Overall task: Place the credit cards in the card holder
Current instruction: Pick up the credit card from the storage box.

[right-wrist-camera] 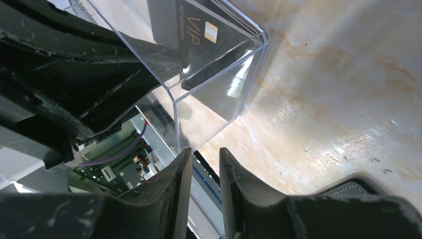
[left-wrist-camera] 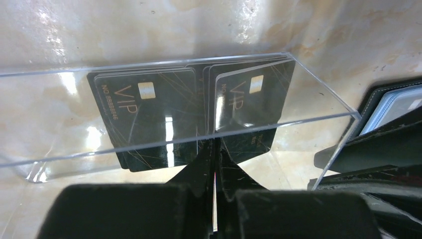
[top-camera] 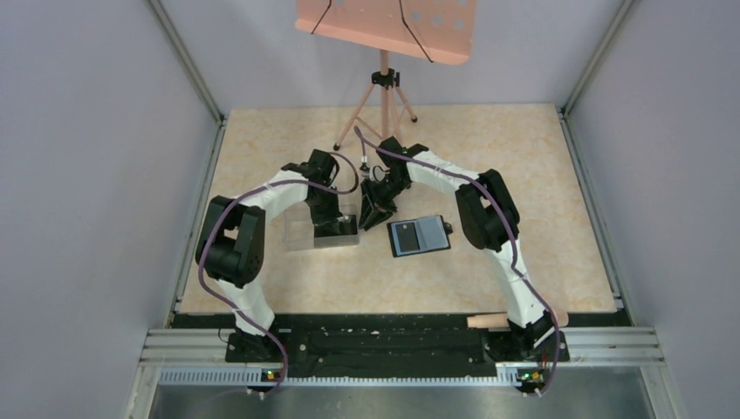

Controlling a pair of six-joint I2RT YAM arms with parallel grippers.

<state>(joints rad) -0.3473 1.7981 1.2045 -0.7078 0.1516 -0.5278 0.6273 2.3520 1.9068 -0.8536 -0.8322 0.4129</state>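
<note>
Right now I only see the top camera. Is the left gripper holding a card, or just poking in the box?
Observer: Holding. Its wrist camera shows the left gripper shut on the thin edge of a credit card.
Operator: Are there more cards?
Observer: Yes, other cards, black with gold VIP lettering, sit overlapping in the clear box.
Operator: And the right one?
Observer: The right gripper has a narrow gap with nothing in it, beside the box's corner.

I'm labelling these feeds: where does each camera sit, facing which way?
Top external: overhead behind the bases, looking down on the beige table; left arm and right arm show.
Left wrist: faces black VIP cards inside the clear rectangular plastic box; left claw shows.
Right wrist: faces that box's corner; right claw shows.
Both wrists share box, cards.
</note>
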